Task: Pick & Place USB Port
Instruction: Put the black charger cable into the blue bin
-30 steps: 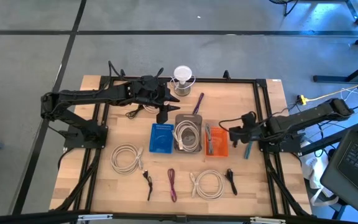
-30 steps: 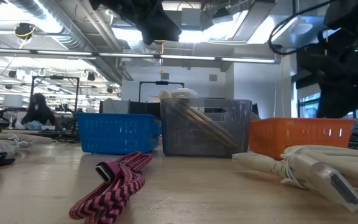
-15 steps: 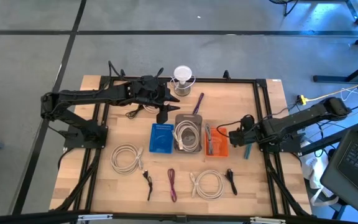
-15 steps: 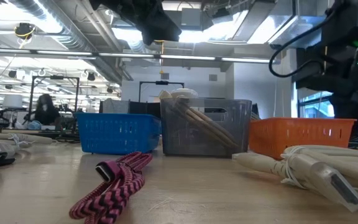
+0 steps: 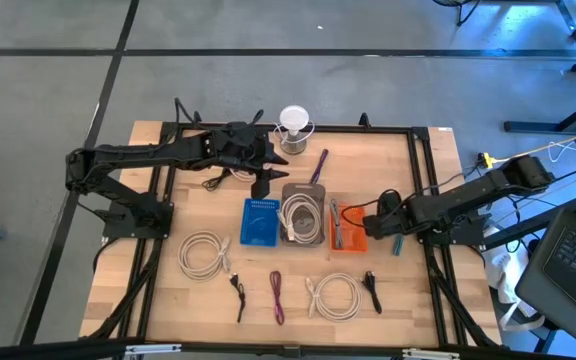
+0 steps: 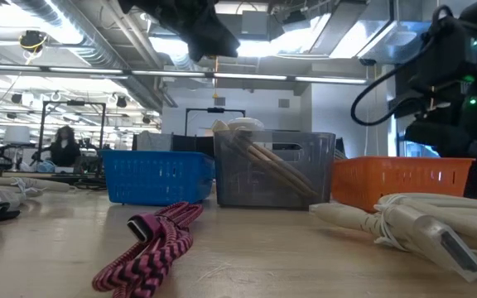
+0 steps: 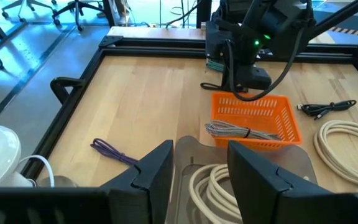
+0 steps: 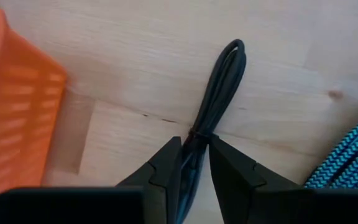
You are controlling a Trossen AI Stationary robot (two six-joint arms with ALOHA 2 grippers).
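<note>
- The right claw [image 8: 194,167] is low beside the orange basket [image 5: 348,238], right of centre in the high view, its fingers nearly closed around a bundled black cable [image 8: 218,92] lying on the wooden surface [image 5: 408,180].
- The left claw [image 7: 199,174] hangs open above the grey bin [image 5: 302,216] at centre, holding nothing.

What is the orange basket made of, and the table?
The orange basket looks like glossy molded plastic, given its even slotted walls. The table looks like pale wood with a smooth finish, since grain and plank seams show.
</note>
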